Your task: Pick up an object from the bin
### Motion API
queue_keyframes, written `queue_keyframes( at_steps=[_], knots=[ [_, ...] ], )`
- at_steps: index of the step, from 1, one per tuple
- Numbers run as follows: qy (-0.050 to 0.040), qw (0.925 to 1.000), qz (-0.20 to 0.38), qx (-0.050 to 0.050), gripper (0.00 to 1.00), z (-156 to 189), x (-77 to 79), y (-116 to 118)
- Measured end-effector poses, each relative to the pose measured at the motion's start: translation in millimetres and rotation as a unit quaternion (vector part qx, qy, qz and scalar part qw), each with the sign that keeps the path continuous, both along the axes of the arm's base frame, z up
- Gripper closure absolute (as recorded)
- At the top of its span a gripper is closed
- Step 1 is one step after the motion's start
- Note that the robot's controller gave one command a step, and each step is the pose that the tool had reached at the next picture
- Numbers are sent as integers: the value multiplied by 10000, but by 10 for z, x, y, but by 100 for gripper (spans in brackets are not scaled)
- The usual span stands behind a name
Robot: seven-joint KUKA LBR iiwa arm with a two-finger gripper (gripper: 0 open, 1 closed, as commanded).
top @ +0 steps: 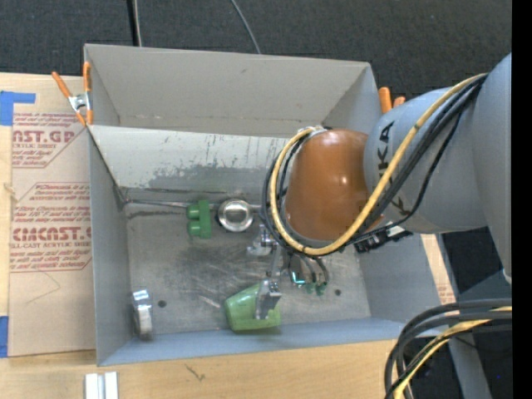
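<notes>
Near the front wall of the bin (pixel 108 248), about centre: gripper (pixel 268 299) is down on a light-green pad (pixel 241 312) and overlaps its right end. Claw open or closed: can't tell, it's small and sits right against the pad. Pad lies flat on the floor, just beside the front wall. Orange wrist cover (pixel 326 185) hangs above. Further back, a green block (pixel 199 219) sits just beside a shiny round metal piece (pixel 235 214). Front-left corner: small silver cylinder (pixel 141 310), well apart from the gripper.
</notes>
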State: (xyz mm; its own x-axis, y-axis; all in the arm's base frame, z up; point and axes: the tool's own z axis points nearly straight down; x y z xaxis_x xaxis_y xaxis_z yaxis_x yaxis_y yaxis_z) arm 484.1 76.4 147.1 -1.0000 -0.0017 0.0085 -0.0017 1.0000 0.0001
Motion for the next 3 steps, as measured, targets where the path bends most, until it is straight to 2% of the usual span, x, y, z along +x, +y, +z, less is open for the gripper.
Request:
queue_keyframes(
  at_steps=[1, 2, 3],
  knots=[
    [-48, 9947, 1023, 8, 0, -675, 234, 6],
    [-60, 9948, 1016, 12, 100, -662, 241, 8],
    [-94, 9939, 1099, 9, 100, 805, 460, 156]
  ],
)
